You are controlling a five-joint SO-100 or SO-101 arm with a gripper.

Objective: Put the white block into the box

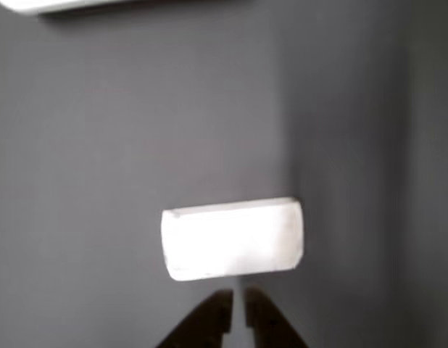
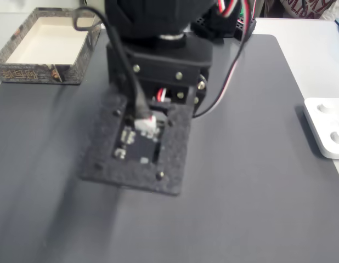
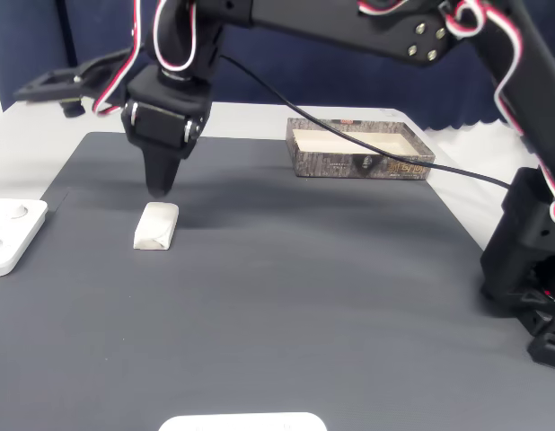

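Observation:
The white block (image 1: 231,238) lies flat on the dark grey mat, lengthwise across the other view; a fixed view shows the block (image 3: 156,224) at the mat's left. My gripper (image 3: 161,186) hangs pointing down just above the block's far end, not touching it. Its dark fingertips (image 1: 218,313) enter the other view from the bottom edge, just short of the block, and the gripper (image 1: 238,313) is shut with only a thin slit and nothing held. The box (image 3: 358,148), with a cream inside and speckled brown rim, stands at the mat's far side. Seen from above, the box (image 2: 43,44) sits top left and the arm (image 2: 153,82) hides the block.
A flat white device with round knobs (image 3: 13,233) lies off the mat's left edge, near the block; it is the device (image 2: 326,126) at the right edge from above. Another white rounded thing (image 3: 242,420) pokes in at the front. The arm's base (image 3: 529,269) stands right.

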